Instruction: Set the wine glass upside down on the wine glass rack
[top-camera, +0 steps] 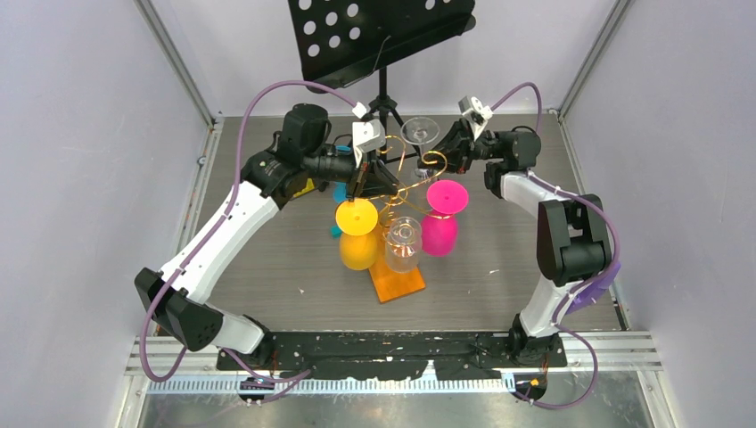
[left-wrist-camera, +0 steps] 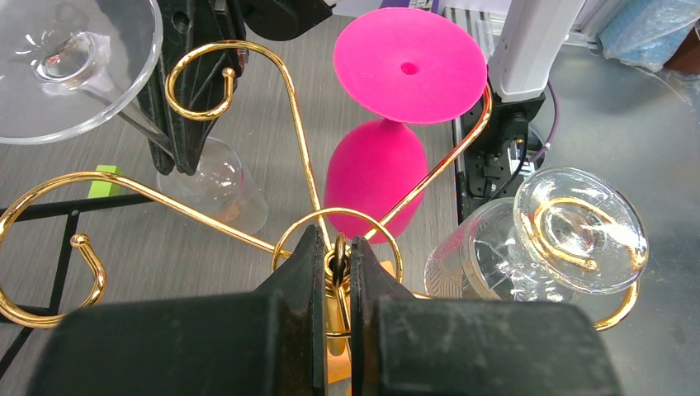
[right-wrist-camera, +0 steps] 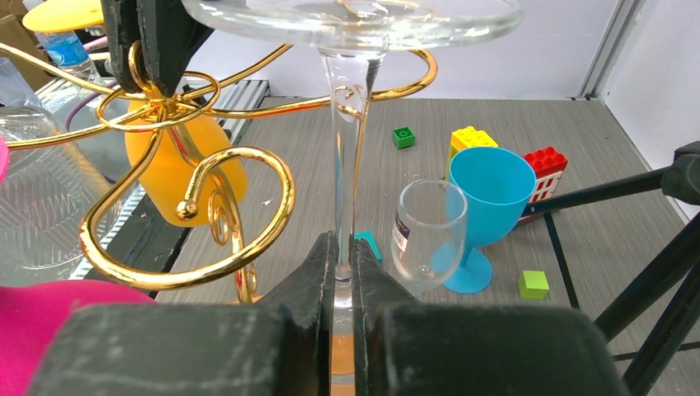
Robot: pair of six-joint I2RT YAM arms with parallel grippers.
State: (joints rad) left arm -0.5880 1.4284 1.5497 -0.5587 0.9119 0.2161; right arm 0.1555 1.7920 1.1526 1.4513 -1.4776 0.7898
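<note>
The gold wire wine glass rack [top-camera: 412, 174] stands mid-table on its orange base [top-camera: 398, 281]. A yellow glass [top-camera: 357, 236], a pink glass [top-camera: 442, 221] and a clear glass [top-camera: 403, 243] hang upside down from it. My left gripper [left-wrist-camera: 338, 257] is shut on the small ring at the top of the rack's stem. My right gripper [right-wrist-camera: 344, 247] is shut on the stem of a clear wine glass [right-wrist-camera: 347, 148], held foot up [top-camera: 419, 131] at the back of the rack. Its stem is close beside a curled loop arm [right-wrist-camera: 413, 78]; whether it sits inside the curl is unclear.
A black perforated music stand [top-camera: 379, 36] on tripod legs [right-wrist-camera: 611, 194] rises behind the rack. A blue goblet [right-wrist-camera: 489, 194], a small clear glass [right-wrist-camera: 428, 224] and loose bricks, yellow [right-wrist-camera: 470, 139], red [right-wrist-camera: 546, 161] and green [right-wrist-camera: 534, 284], sit on the table behind.
</note>
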